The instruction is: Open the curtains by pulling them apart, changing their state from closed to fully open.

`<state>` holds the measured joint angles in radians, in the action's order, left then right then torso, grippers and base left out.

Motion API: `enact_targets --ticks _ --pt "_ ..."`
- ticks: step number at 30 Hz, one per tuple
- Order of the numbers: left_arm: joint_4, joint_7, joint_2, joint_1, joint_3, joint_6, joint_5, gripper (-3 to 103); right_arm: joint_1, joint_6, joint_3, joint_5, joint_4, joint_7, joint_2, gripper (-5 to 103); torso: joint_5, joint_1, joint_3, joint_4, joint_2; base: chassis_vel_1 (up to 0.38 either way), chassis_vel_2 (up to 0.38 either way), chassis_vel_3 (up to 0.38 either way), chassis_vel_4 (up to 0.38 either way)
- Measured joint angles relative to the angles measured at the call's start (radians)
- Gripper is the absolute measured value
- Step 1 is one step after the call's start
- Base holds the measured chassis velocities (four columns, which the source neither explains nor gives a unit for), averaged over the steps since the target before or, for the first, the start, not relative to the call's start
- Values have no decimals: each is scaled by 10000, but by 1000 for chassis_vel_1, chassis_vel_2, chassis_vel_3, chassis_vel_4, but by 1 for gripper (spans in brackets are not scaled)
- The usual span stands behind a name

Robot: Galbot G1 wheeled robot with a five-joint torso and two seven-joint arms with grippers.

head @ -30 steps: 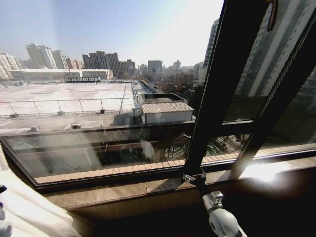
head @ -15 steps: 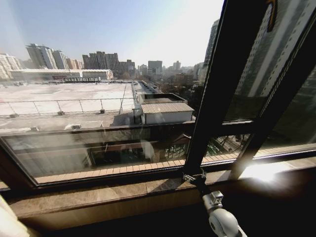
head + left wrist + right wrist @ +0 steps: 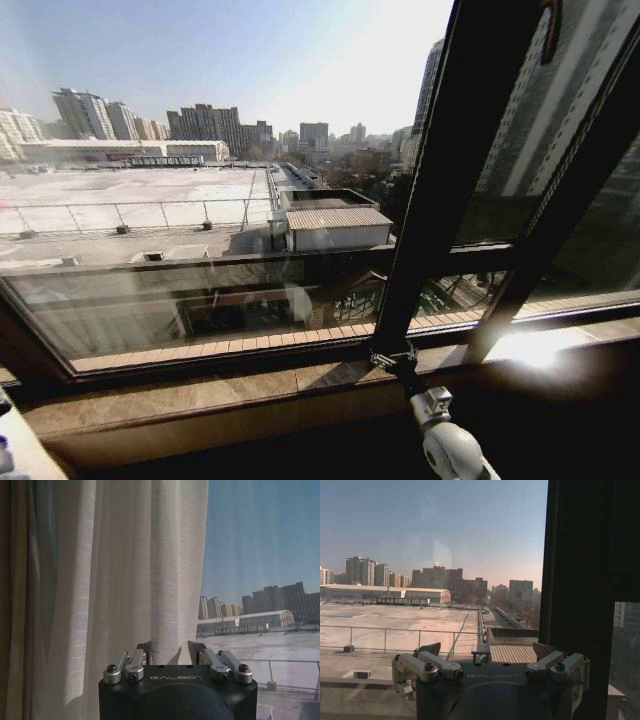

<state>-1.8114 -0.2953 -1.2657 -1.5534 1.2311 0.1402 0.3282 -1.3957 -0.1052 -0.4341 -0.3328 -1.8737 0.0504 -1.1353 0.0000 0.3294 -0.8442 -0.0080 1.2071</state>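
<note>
The curtain [image 3: 115, 580] hangs as a gathered cream sheer panel with many pleats, bunched toward one side of the window. Its free edge fold runs down between the fingers of my left gripper [image 3: 170, 647], which is partly open. In the head view only a pale sliver of curtain [image 3: 20, 455] remains in the bottom-left corner. My right gripper [image 3: 489, 649] stands open with nothing between its fingers, facing the bare glass beside the black frame bar. From the head it sits low at the foot of that bar [image 3: 392, 354], on its white arm [image 3: 450, 445].
A thick black window frame bar [image 3: 450, 170] slants up on the right. A brown stone sill [image 3: 250, 390] runs under the glass. Outside are a flat roof and distant towers. Sun glare lies on the sill at the right [image 3: 535, 345].
The curtain fabric at the lower left of the head view has slid farther left, from a broad fold to a sliver. The right arm has not moved.
</note>
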Motion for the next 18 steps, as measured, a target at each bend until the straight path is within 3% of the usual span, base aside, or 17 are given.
enact_targets --ticks 1,2,6,8,9,11,14,15,18 --pt "-205 -9 -117 -135 -36 72 -66 42 0 0 0 0 0 0 0 100 1 0 0 -1 0 0 0 0 0" --pt "-715 45 -372 -480 -180 276 -129 53 0 0 0 0 0 0 0 100 2 0 0 -1 0 0 0 0 0" --pt "-1318 668 -602 -985 -605 935 63 64 0 0 0 0 0 0 0 100 3 0 0 0 0 0 0 0 0" --pt "-1804 966 -701 -1424 -1366 1499 8 74 0 0 0 0 0 0 0 100 0 0 0 -1 0 0 0 0 0" --pt "-1947 992 -724 -1514 -1595 1500 -3 80 0 0 0 0 0 0 0 100 0 0 0 -1 0 0 0 0 0" --pt "-2140 1054 -751 -1602 -1945 1443 48 80 0 0 1 0 -1 0 0 100 1 0 0 0 0 0 0 0 0" --pt "-2606 1434 -779 -1639 -2892 1008 505 95 0 0 0 0 0 1 0 100 0 0 0 -3 1 0 0 0 0" --pt "-2606 1434 -779 -1639 -2892 1008 505 95 0 0 0 0 0 1 0 100 0 0 0 -3 1 0 0 0 0" --pt "-2687 2191 -744 -1495 -3407 888 864 100 0 0 0 0 0 0 0 100 -2 1 -1 -3 0 0 0 0 0"
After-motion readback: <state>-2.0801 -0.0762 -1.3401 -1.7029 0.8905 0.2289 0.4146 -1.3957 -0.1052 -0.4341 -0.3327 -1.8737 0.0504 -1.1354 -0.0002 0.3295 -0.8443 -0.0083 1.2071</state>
